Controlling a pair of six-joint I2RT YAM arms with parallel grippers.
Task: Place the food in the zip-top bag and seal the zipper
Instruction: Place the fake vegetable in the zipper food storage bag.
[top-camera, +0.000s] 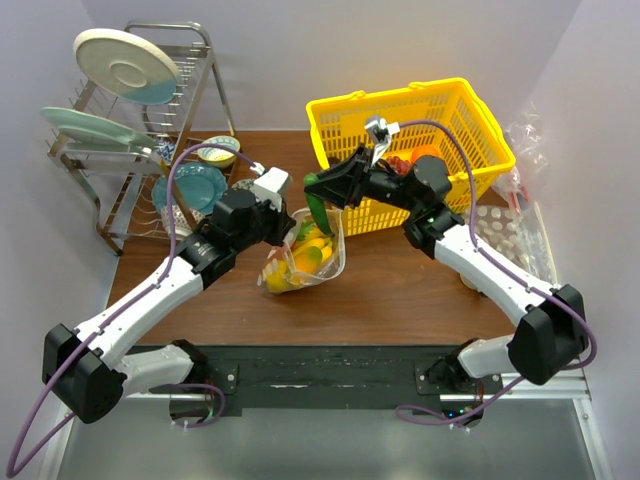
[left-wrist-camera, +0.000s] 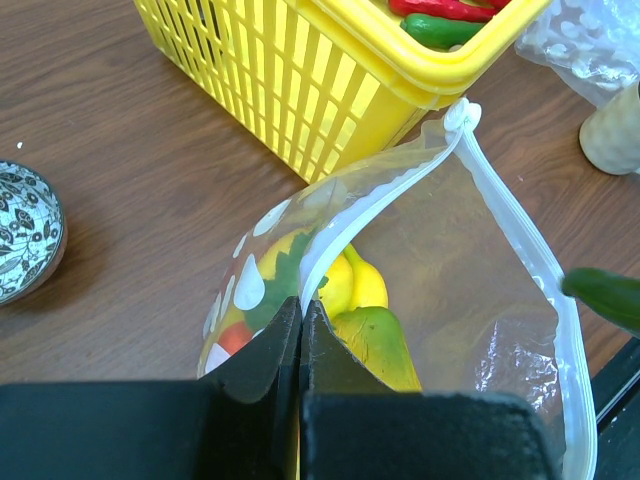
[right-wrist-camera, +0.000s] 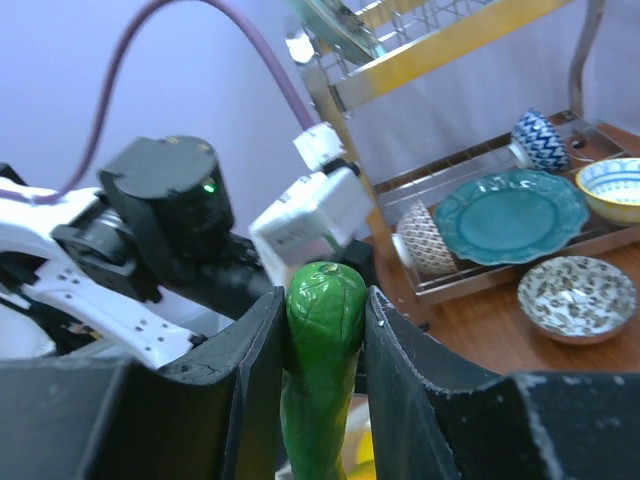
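Note:
The clear zip-top bag (top-camera: 308, 262) lies open on the table in front of the yellow basket. Its whitish zipper (left-wrist-camera: 365, 215) rims the mouth. My left gripper (left-wrist-camera: 301, 305) is shut on the left edge of the bag at the zipper and holds the mouth up. Inside lie the yellow banana bunch (left-wrist-camera: 352, 283) and the orange-green mango (left-wrist-camera: 383, 345). My right gripper (right-wrist-camera: 324, 300) is shut on the long green vegetable (right-wrist-camera: 322, 380), held upright over the bag's mouth (top-camera: 318, 208); its tip shows in the left wrist view (left-wrist-camera: 605, 297).
The yellow basket (top-camera: 410, 150) stands behind the bag with red and green produce inside. A dish rack (top-camera: 150, 130) with plates and bowls stands at the back left. A patterned bowl (left-wrist-camera: 25, 230) sits left of the bag. Thin clear plastic (top-camera: 525, 150) lies at the right.

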